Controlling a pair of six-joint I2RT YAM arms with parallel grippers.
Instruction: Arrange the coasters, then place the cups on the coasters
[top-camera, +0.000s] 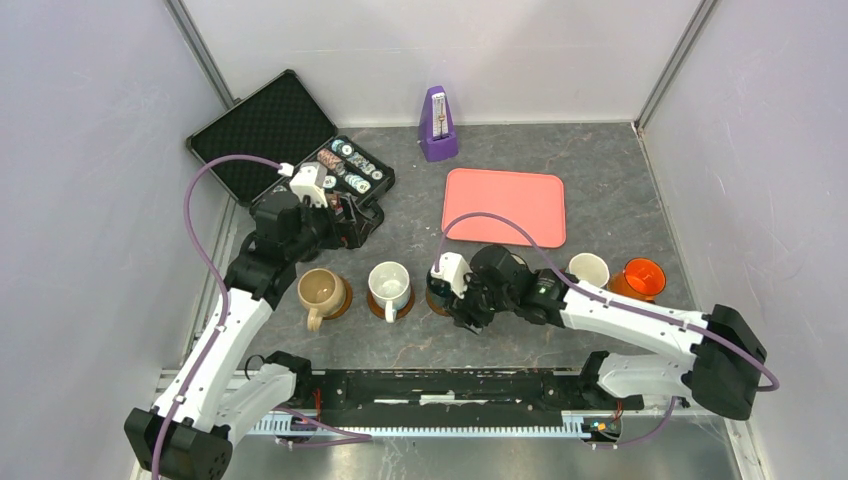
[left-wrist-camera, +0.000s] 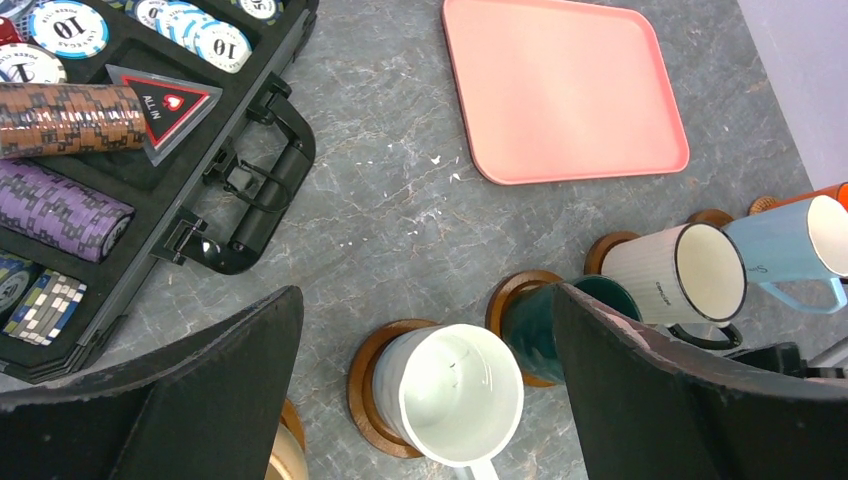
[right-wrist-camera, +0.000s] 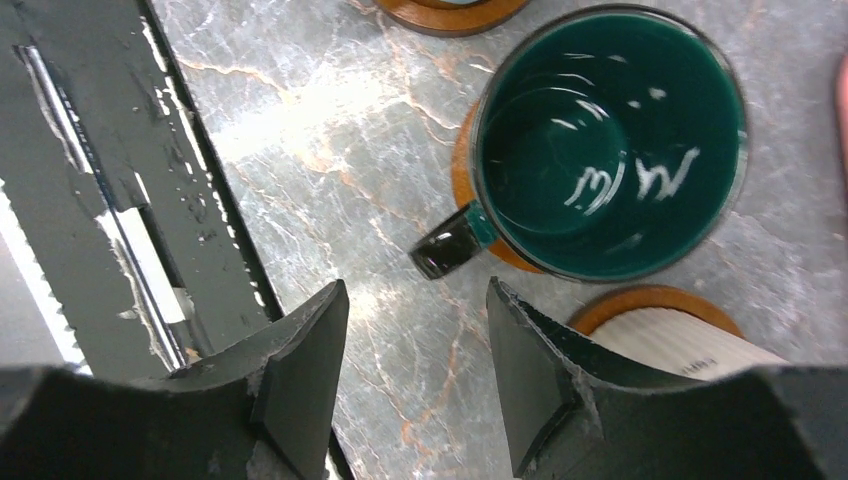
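Observation:
Several mugs stand in a row on brown coasters. The top view shows the tan mug and the white mug. In the left wrist view, the white mug sits on its coaster, with the dark green mug, ribbed cream mug and light blue mug to its right. My left gripper hangs wide open behind this row, holding nothing. My right gripper is open over bare table beside the dark green mug's handle, touching nothing.
An open black case of poker chips lies at the back left, close to my left gripper. A pink tray and a purple metronome stand behind the row. An orange mug ends the row at the right. A black rail runs along the near edge.

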